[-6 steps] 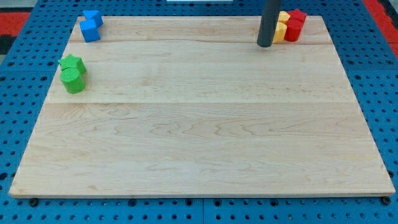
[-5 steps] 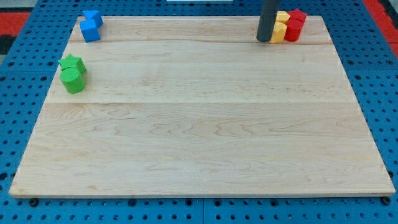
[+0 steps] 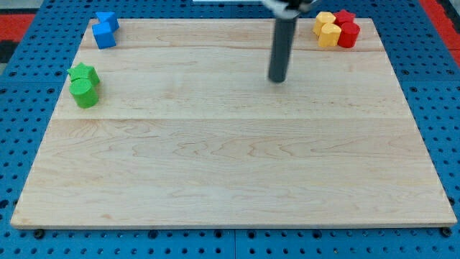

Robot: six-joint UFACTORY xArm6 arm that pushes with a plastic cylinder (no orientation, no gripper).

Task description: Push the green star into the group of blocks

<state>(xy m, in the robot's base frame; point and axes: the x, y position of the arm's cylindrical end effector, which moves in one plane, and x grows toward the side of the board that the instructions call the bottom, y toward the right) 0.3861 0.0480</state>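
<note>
The green star (image 3: 83,72) lies near the board's left edge, touching a green rounded block (image 3: 85,93) just below it. My tip (image 3: 277,79) stands on the board right of centre near the top, far to the right of the green star. Two yellow blocks (image 3: 327,28) and two red blocks (image 3: 346,28) sit in a cluster at the top right corner. Two blue blocks (image 3: 105,29) sit at the top left corner.
The wooden board (image 3: 230,180) lies on a blue pegboard surface (image 3: 14,108). Red matting (image 3: 18,11) shows at the view's top corners.
My tip has moved away from the yellow blocks, down and to the left, toward the board's middle. One yellow block and one red block have shifted slightly right; the other blocks have hardly moved.
</note>
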